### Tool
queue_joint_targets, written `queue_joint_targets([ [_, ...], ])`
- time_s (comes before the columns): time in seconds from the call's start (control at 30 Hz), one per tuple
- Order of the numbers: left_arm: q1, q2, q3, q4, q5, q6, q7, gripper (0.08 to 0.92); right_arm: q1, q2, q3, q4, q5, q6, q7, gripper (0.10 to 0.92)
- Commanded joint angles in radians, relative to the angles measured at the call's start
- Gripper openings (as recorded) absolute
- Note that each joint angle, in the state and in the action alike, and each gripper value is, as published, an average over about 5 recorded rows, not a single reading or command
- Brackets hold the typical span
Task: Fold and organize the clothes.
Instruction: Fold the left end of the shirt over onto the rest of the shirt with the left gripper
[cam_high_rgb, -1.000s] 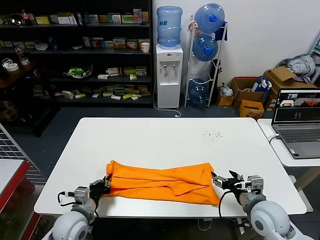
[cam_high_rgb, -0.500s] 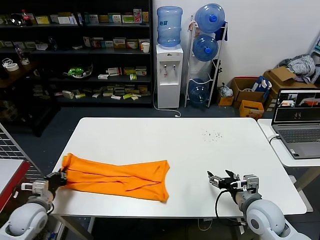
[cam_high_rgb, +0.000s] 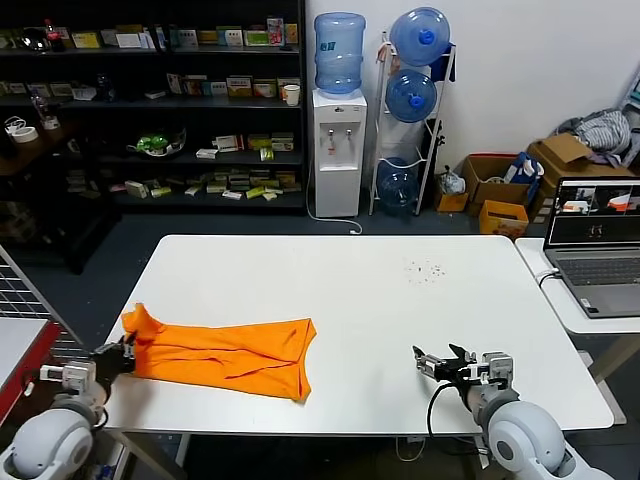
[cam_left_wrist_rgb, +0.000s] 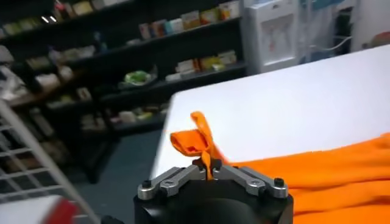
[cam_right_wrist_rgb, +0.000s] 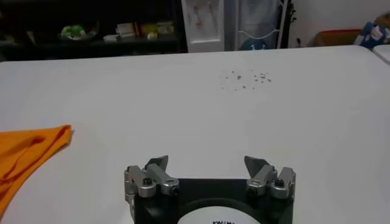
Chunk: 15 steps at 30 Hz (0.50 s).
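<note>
Orange T-shirt (cam_high_rgb: 222, 351) lies folded lengthwise on the table (cam_high_rgb: 380, 290); we judge the next cross-fold needs the left gripper (cam_left_wrist_rgb: 207, 168), clamped on its end, while the right gripper (cam_right_wrist_rgb: 207, 168) waits open.

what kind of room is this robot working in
Probably an office or lab storeroom doubling as a test space: dark shelves stocked with small boxed goods, a white water dispenser beside spare blue water bottles, and an open grey laptop on a side table.

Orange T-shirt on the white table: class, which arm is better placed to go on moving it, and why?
Probably the left. Its left gripper is shut on the soft orange T-shirt at the table's left edge; the right gripper is open and apart from it.
</note>
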Motion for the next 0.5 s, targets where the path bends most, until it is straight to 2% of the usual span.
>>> queue_joint_targets([
  [0.03, -0.104, -0.105, 0.172, -0.23, -0.317, 0.146, -0.092, 0.111, -0.005, 0.003, 0.002, 0.006, -0.004, -0.004, 0.006, 0.823],
  [0.5, -0.359, -0.237, 0.418, -0.187, -0.424, 0.183, -0.219, 0.111, -0.019, 0.025, 0.012, 0.005, -0.016, -0.012, 0.015, 0.823],
])
